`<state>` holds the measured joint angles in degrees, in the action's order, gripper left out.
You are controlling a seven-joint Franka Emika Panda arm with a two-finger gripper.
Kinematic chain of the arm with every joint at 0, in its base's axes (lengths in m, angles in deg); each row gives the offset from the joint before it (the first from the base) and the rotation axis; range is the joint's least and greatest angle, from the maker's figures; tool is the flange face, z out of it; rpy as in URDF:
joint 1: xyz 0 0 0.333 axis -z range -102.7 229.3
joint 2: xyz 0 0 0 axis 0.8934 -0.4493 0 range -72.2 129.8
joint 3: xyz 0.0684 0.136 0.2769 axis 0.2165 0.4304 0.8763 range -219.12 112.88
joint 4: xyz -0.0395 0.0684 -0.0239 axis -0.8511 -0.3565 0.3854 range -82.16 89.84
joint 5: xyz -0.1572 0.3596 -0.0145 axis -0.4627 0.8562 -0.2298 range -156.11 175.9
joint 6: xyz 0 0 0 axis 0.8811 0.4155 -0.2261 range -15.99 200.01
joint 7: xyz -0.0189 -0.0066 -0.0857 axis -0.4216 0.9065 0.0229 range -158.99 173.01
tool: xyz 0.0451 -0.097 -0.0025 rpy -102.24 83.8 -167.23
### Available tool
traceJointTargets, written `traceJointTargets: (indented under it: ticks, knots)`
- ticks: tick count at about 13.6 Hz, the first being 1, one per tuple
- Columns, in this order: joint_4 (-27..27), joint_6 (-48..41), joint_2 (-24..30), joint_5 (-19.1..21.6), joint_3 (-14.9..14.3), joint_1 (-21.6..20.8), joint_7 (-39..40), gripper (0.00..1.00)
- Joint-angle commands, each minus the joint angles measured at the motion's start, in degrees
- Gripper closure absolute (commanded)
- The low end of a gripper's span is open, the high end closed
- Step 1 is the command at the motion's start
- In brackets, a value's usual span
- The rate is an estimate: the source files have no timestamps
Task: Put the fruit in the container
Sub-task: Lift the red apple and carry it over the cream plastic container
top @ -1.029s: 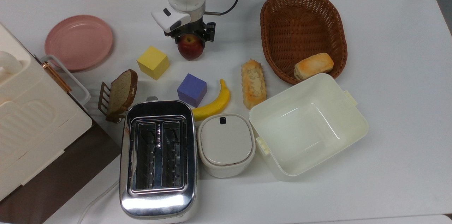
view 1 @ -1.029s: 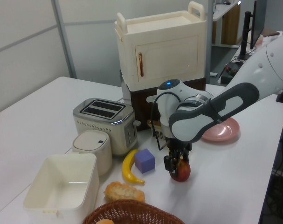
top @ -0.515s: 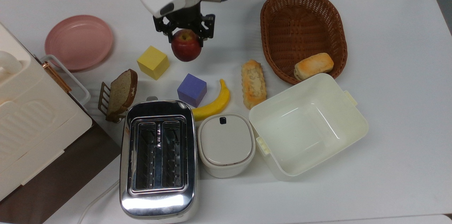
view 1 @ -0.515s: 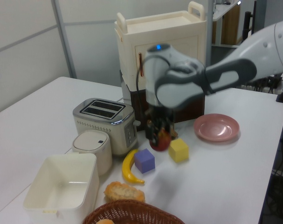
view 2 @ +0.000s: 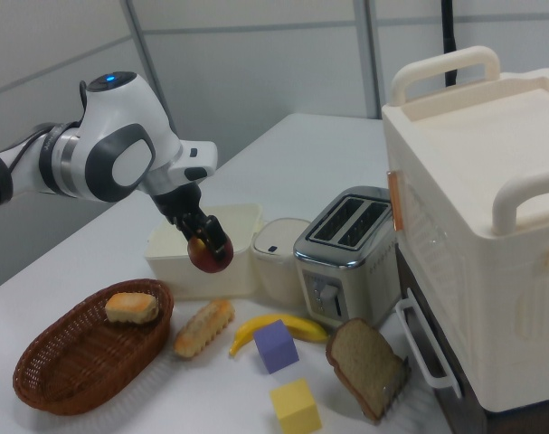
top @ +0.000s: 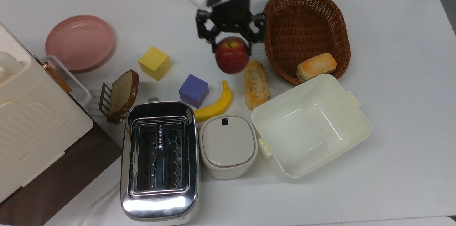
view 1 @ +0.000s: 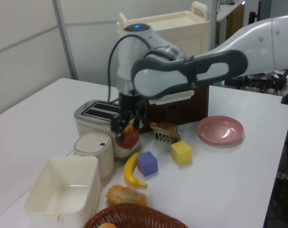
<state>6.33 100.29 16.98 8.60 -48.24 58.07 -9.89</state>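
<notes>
Above the bread roll [top: 255, 84], you're carrying the fruit [top: 232, 55] w/ the gripper [top: 231, 42] jaws clamping it, high enough to be clearing clutter en route to the container [top: 351, 137], which is sitting empty.

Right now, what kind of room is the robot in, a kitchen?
Probably a robot lab set up as a pretend kitchen, not a real one. A toaster, banana and wicker basket sit on a plain white table, and the gripper holds an apple.
</notes>
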Motion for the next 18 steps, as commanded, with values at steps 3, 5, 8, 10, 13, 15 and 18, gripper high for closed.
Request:
traceJointTargets:
  ticks: [3,5,8,10,13,15,18]
  knots:
    - [-9.3,3.0,-7.5,-4.4,-0.1,-3.0,-6.4,0.79]
    - [-9.3,7.0,-8.0,-6.3,-0.1,-4.2,-7.3,0.79]
    - [-9.5,10.6,-10.2,-9.0,-0.1,-5.0,-9.5,0.79]
    - [-9.5,13.6,-11.6,-10.7,-0.1,-5.8,-12.2,0.79]
    - [-9.6,17.3,-12.9,-14.4,0.5,-6.6,-15.4,0.79]
    - [-10.5,18.0,-13.2,-15.7,0.7,-7.0,-16.1,0.79]
    - [-10.3,18.3,-14.4,-17.2,2.9,-7.5,-16.2,0.79]
